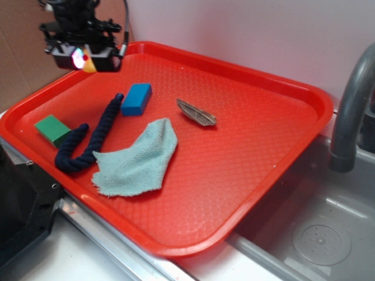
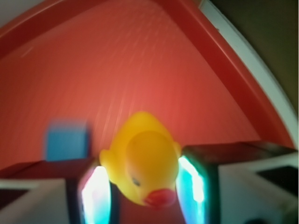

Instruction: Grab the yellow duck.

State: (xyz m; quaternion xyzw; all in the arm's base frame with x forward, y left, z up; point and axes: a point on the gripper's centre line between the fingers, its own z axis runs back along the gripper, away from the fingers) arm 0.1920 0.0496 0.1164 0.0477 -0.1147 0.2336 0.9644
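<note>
Gripper (image 2: 144,196) clamped on yellow duck (image 2: 142,156), lifted above red tray (image 1: 304,96) near its far-left corner; blue block (image 1: 136,99) lies nearby.

Wall: I see pale white wall (image 1: 263,29) to the right of the hand.
Sink: grey basin (image 1: 316,228), far right of the hand.
Faucet: dark grey spout (image 1: 348,105) over it.

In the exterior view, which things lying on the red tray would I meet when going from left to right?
Green block → dark blue rope → blue block → wooden piece. I leave out the light blue cloth, because it overlaps the rope and the blue block in left-right position.
</note>
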